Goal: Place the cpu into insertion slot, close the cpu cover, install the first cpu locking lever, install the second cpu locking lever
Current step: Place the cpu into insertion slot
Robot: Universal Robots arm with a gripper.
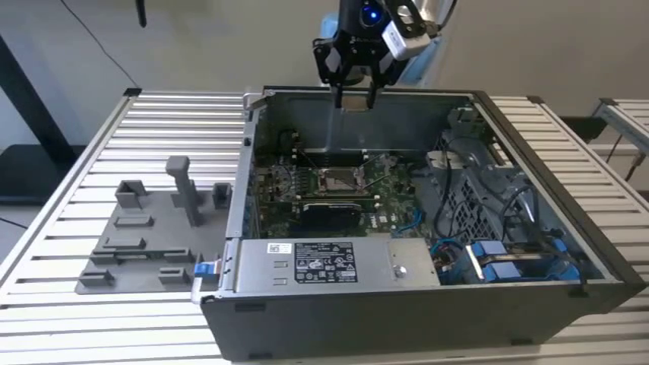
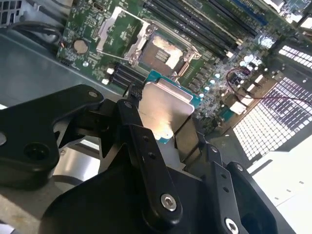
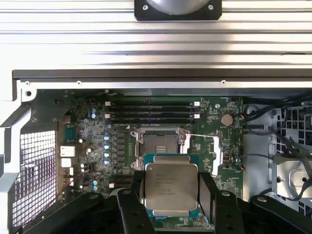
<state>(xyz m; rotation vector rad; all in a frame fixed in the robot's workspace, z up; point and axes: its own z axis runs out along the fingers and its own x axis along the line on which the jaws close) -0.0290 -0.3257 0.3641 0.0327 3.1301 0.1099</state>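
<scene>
My black gripper (image 1: 355, 91) hangs above the board in the open computer case, shut on the cpu (image 1: 355, 101). In both wrist views the cpu (image 3: 171, 187) (image 2: 163, 107) is a square silver-grey chip on a teal base, clamped by its edges between the two fingers (image 3: 134, 200). The insertion slot (image 3: 160, 145) (image 2: 161, 52) (image 1: 336, 179) lies below it on the green board, well apart from the chip and with nothing in it. Its silver cover frame (image 3: 214, 153) (image 2: 114, 29) is folded open beside it.
The case (image 1: 426, 304) sits on a slatted metal table, its power supply (image 1: 315, 262) along the near side and cables with blue connectors (image 1: 497, 258) at the exterior view's right. Memory slots (image 3: 151, 113) run beside the slot. A grey fixture plate (image 1: 152, 236) stands at the exterior view's left.
</scene>
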